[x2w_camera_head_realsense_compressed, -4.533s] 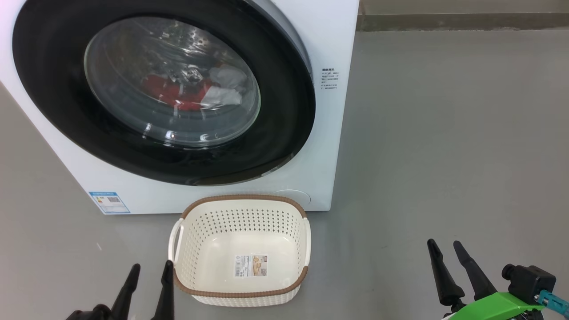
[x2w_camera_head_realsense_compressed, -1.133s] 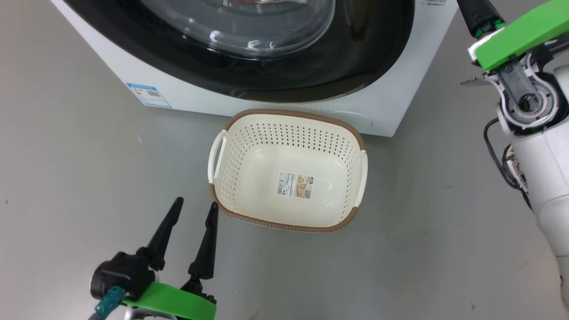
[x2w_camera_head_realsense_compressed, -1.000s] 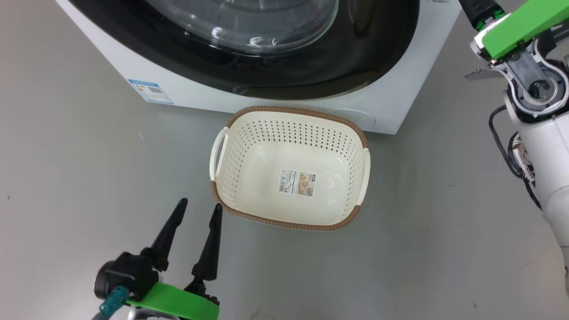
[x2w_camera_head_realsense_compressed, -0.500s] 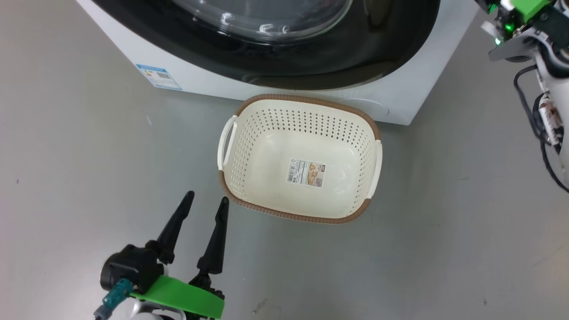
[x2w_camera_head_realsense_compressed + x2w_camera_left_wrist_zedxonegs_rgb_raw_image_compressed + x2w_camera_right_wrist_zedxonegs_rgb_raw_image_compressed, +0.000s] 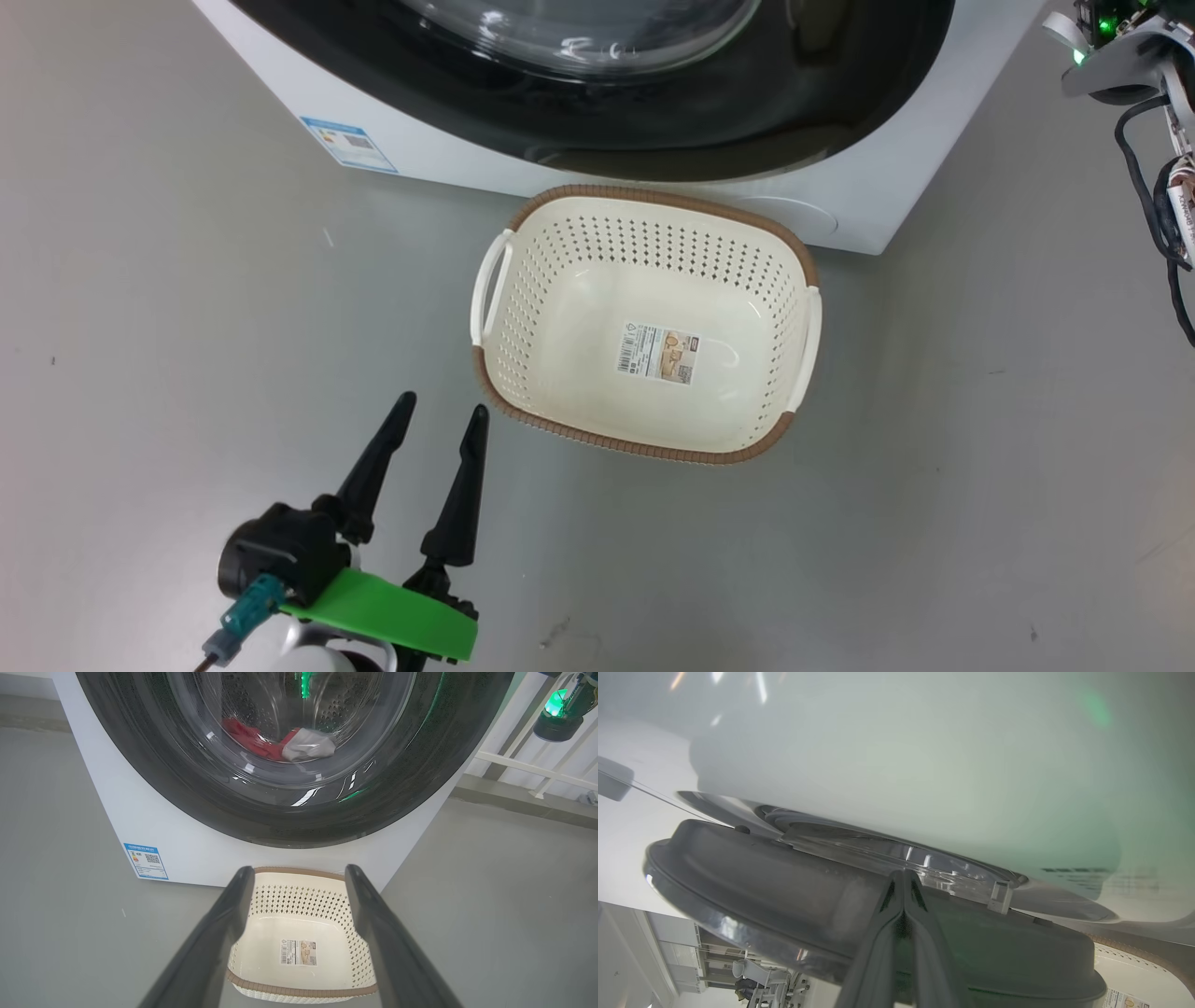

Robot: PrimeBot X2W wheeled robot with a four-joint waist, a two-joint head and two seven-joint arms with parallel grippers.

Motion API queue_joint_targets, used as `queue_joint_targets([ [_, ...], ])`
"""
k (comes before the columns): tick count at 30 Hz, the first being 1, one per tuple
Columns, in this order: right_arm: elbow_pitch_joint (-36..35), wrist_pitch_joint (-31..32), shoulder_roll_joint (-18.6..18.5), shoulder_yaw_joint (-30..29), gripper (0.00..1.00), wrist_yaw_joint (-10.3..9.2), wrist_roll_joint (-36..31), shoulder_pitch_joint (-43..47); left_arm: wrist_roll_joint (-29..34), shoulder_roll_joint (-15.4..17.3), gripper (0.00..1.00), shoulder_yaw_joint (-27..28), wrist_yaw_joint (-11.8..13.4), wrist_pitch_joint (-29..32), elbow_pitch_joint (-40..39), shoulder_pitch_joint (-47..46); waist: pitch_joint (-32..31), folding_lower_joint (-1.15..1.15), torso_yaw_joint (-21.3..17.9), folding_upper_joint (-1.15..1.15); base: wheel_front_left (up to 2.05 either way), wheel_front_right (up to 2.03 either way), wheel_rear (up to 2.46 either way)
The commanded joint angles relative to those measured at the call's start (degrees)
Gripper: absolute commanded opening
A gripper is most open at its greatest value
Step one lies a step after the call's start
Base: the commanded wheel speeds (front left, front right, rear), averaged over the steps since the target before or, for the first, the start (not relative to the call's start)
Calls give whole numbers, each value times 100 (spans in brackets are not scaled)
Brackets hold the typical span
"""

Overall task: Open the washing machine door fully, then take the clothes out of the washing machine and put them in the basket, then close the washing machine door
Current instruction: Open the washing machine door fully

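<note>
Right wrist view: the rigid, likely slippery washing machine door (image 5: 761, 882) is being addressed at its rim edge by the clenched right gripper (image 5: 903, 874), the left gripper (image 5: 443, 403) being held splayed.

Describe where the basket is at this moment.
In the head view the basket sits empty on the floor at centre, close in front of the washing machine, towards its right corner. The open left hand is at its near left.

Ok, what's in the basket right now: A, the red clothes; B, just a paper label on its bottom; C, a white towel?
B: the basket holds just its paper label, while the clothes lie in the drum, seen through the washing machine door.
</note>
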Motion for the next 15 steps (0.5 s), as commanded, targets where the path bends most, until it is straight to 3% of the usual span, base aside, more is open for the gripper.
queue_joint_targets([
  [1, -116, 61, 133, 69, 0, 37, -42, -62, -39, 85, 100, 145, -31, -70, -93, -106, -33, 0, 35, 0, 0, 0, 0],
  [15, -317, 451, 217, 159, 0, 37, 88, 456, -13, 57, 100, 130, -31, -70, -93, 9, -343, 0, 26, 0, 0, 0, 0],
])
